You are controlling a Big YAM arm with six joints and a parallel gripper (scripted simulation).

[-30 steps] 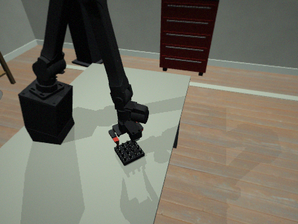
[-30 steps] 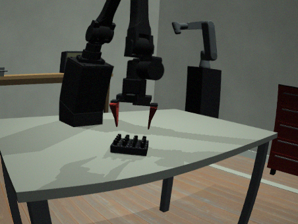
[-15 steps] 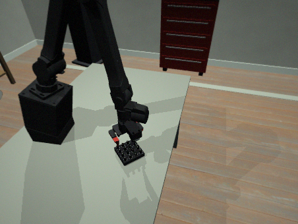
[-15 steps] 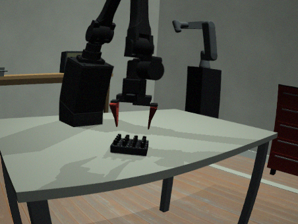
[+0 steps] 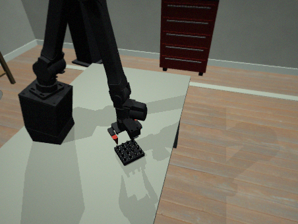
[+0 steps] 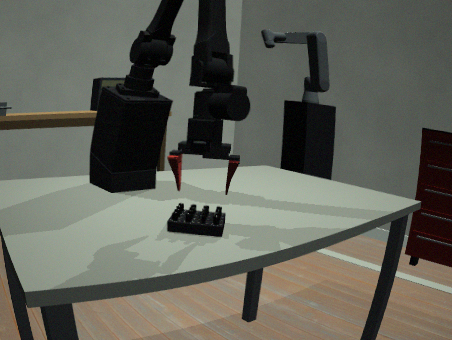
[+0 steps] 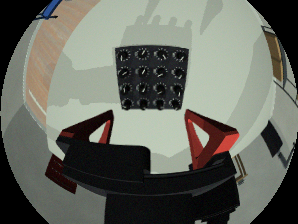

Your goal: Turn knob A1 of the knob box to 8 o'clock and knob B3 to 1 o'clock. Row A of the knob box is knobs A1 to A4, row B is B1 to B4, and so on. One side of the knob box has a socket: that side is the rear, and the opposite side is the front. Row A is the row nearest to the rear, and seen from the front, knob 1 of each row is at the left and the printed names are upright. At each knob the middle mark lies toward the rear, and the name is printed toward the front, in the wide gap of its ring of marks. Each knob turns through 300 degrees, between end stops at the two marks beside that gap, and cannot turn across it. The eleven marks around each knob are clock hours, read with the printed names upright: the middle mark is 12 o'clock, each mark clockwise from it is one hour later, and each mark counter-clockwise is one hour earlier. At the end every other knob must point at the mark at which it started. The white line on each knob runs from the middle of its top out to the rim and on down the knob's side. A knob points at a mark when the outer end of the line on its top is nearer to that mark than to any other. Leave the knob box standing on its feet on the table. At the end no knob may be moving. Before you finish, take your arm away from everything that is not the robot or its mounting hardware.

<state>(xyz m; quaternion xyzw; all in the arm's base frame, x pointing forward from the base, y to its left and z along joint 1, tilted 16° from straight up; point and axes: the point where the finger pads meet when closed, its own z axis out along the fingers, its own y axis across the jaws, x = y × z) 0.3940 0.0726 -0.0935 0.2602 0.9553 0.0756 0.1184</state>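
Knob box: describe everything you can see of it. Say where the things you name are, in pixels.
The knob box (image 5: 129,163) (image 6: 196,230) (image 7: 152,80) is a low, black, squarish block with a matte look. Sixteen black knobs stand on top in four rows of four, with white lines and pale marks ringing them. It lies flat, knobs up, on the pale table (image 5: 99,184) (image 6: 300,200) (image 7: 100,80). The open gripper (image 5: 124,141) (image 6: 202,192) (image 7: 149,113) is clear of it.

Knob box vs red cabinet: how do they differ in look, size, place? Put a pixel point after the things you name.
Size: the knob box (image 5: 129,153) (image 6: 196,228) (image 7: 134,80) is small, the red cabinet (image 5: 188,43) (image 6: 436,205) far larger.
Place: the knob box sits on the table, the cabinet stands on the floor.
Front: the knob box carries round knobs on top, the cabinet has drawers with long handles.
Shared: both are boxy and upright.
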